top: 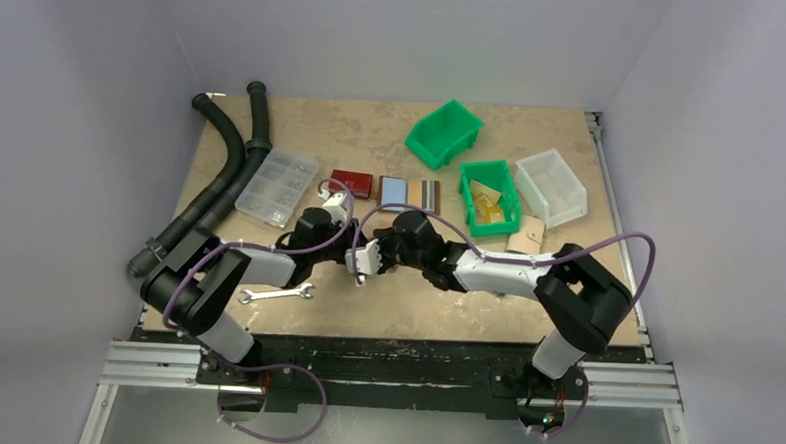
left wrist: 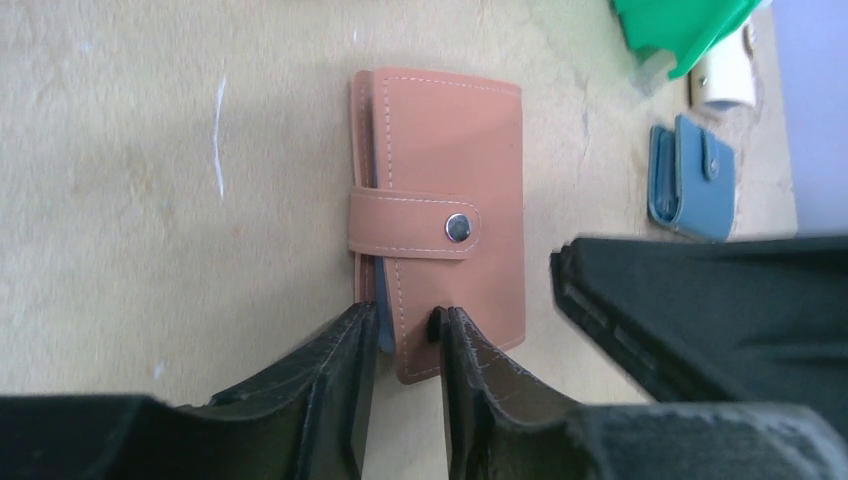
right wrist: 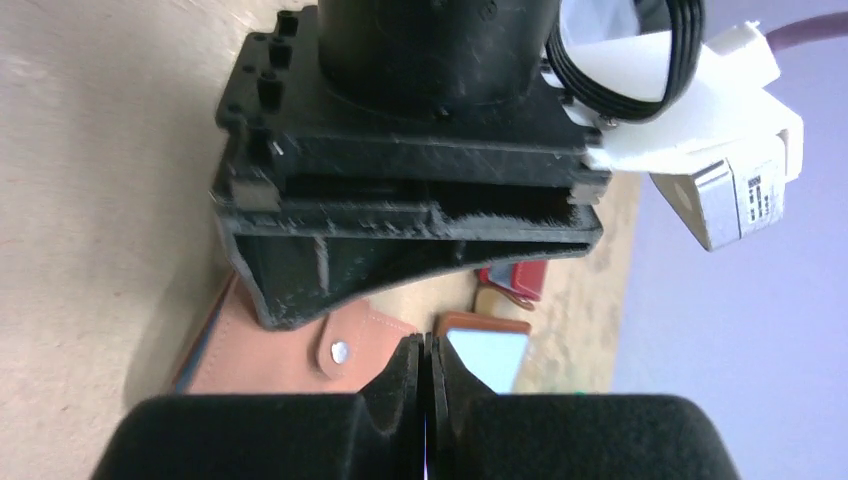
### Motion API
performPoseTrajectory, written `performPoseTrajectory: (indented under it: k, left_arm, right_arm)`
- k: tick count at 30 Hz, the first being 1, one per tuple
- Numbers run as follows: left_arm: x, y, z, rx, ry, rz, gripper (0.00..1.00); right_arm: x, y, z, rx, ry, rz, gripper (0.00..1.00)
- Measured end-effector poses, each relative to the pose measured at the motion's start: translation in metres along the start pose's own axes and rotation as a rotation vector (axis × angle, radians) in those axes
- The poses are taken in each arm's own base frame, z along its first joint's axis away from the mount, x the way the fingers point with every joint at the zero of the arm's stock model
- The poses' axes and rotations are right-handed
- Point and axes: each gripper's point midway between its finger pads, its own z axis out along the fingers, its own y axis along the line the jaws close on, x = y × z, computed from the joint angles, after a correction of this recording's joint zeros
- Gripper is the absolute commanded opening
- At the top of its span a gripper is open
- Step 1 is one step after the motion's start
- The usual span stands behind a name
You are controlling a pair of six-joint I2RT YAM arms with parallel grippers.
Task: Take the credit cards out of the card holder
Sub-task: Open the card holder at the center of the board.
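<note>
Card holder [left wrist: 450, 140] lies flat on the table [left wrist: 120, 150] at mid-table, where the two arms meet. It is salmon-brown, and its strap is closed on the snap [left wrist: 459, 227]. A blue edge [left wrist: 378, 300] shows between the covers on the open side, below the strap; nothing sticks out past the covers.

Left gripper [left wrist: 405, 318] points down at the holder's near end. Jaws are a little apart and straddle the near open-side corner: one finger against the outer edge, the other on the top face. Cannot tell whether they pinch it or only press on it.

Right gripper [right wrist: 425, 345] has its jaws together, pad to pad, with nothing between them. It sits low, just beside the holder's spine edge; a thin gap shows in the left wrist view. Its tips point toward the left gripper.

Beyond the holder, the right wrist view shows an open brown wallet with a light-blue inside [right wrist: 487, 358], flat on the table, with a red wallet [right wrist: 520, 280] past it. A blue pouch [left wrist: 690, 180] sits off to the side near a green bin [left wrist: 680, 25]. A wrench [top: 276, 294] lies near the left arm.
</note>
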Motion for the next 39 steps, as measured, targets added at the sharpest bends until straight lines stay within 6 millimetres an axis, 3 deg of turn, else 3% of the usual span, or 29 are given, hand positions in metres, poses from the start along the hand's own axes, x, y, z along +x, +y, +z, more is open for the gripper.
performPoseTrajectory:
  k: [2,5,10,14,17,22,25,32,39]
  left_arm:
    - [0.003,0.0,-0.008,-0.027,0.014,0.002,0.36]
    - [0.005,-0.003,-0.025,-0.063,0.03,0.01,0.38]
    - [-0.018,-0.018,-0.05,-0.067,-0.046,0.048,0.44]
    - [-0.037,-0.026,-0.069,-0.081,-0.125,0.075,0.48]
    - [-0.044,-0.027,-0.078,-0.114,-0.15,0.081,0.49]
    - [-0.038,-0.034,-0.063,-0.216,-0.078,0.131,0.5]
    - [-0.03,-0.046,-0.047,-0.247,-0.032,0.192,0.53]
    - [-0.024,-0.029,-0.018,-0.461,0.029,0.281,0.51]
    - [-0.019,-0.038,0.004,-0.589,0.057,0.387,0.5]
  right_arm:
    - [0.001,0.002,-0.004,-0.076,-0.027,0.029,0.12]
    - [0.02,-0.01,-0.027,-0.145,-0.053,0.12,0.18]
    - [0.036,-0.029,-0.057,-0.178,-0.134,0.343,0.2]
    - [0.03,-0.025,-0.052,-0.274,-0.23,0.655,0.26]
    - [0.036,-0.013,-0.038,-0.345,-0.24,0.925,0.28]
    - [0.065,0.015,-0.022,-0.38,-0.138,1.357,0.39]
    - [0.077,0.018,-0.022,-0.363,-0.098,1.516,0.43]
    - [0.085,0.003,-0.022,-0.31,-0.109,1.66,0.45]
    - [0.094,0.023,-0.013,-0.343,-0.054,1.744,0.46]
